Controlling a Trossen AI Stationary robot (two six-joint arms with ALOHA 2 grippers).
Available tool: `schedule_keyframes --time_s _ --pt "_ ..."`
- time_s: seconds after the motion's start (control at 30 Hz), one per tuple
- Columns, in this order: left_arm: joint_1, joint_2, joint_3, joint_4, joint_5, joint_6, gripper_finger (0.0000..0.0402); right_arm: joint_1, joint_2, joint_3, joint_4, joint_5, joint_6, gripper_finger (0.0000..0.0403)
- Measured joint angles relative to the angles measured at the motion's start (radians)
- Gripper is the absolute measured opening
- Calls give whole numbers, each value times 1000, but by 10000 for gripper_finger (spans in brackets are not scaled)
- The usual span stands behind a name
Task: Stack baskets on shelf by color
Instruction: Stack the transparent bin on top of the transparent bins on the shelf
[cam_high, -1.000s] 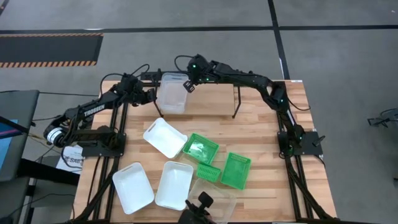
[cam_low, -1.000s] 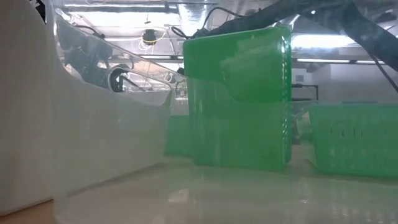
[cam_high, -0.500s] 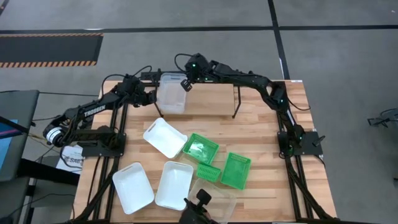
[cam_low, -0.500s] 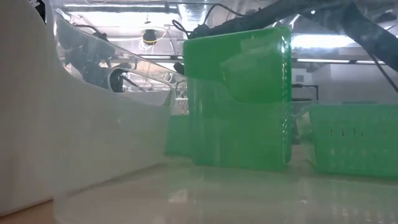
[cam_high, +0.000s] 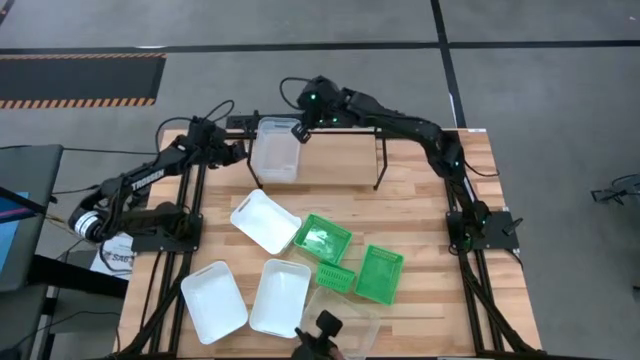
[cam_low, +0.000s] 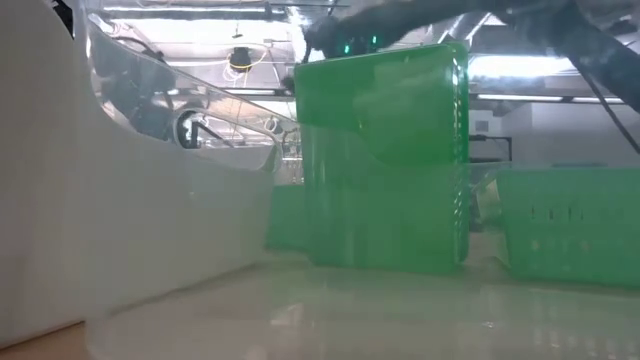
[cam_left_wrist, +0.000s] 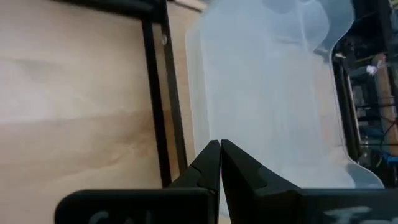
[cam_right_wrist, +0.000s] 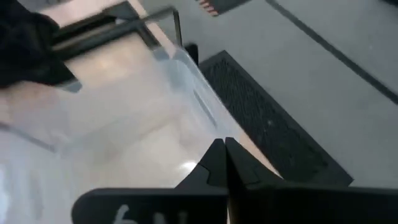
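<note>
A clear basket (cam_high: 275, 150) sits on the left end of the black rod shelf (cam_high: 379, 165), near the table's far edge. My left gripper (cam_high: 240, 150) is shut and slanted down at the basket's left side wall (cam_left_wrist: 267, 106). My right gripper (cam_high: 298, 130) is shut above the basket's far right corner (cam_right_wrist: 208, 118). Three white baskets (cam_high: 265, 220) (cam_high: 213, 300) (cam_high: 280, 297) and three green ones (cam_high: 322, 238) (cam_high: 380, 273) (cam_high: 336, 277) lie on the table. Another clear basket (cam_high: 345, 312) lies by the near edge. My left gripper's shut fingertips (cam_left_wrist: 214, 155) stand against the clear basket's left wall (cam_left_wrist: 202, 124), slanting down from the table's left; I cannot tell whether they touch it. My right gripper's shut fingertips (cam_right_wrist: 217, 155) point down at the rim (cam_right_wrist: 211, 127) of the far right corner; touching cannot be told.
The rest of the shelf, to the right of the clear basket, holds nothing. The loose baskets crowd the middle and near part of the table. In the low view a green basket (cam_low: 385, 160) stands on end, close to the camera.
My right gripper has risen and drawn back a little toward the far edge, off the basket's corner. My left gripper has eased slightly toward the table's left. The clear basket stays on the shelf.
</note>
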Motion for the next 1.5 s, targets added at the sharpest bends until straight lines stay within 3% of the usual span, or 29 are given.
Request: schedule_keyframes --time_s 0.23,0.57,0.73,0.97,1.13,1.37,1.5 --pt "62 -146 75 -259 -89 120 0 42 -36 174 -351 -93 -22 25" --pt "25 -396 197 -658 44 294 0 232 -53 188 -709 -234 -46 89" --pt "-7 -517 218 -765 43 298 0 375 -51 188 -769 -228 75 124" --pt "-22 -669 218 -787 23 227 5 613 -51 188 -926 -145 342 168" --pt "-22 -716 218 -783 23 185 53 784 -68 187 -923 -191 545 195" --pt "-22 -714 218 -781 20 124 158 865 -119 106 -911 -170 713 213" --pt "-22 -715 218 -781 24 72 198 941 -136 41 -839 -145 802 214"
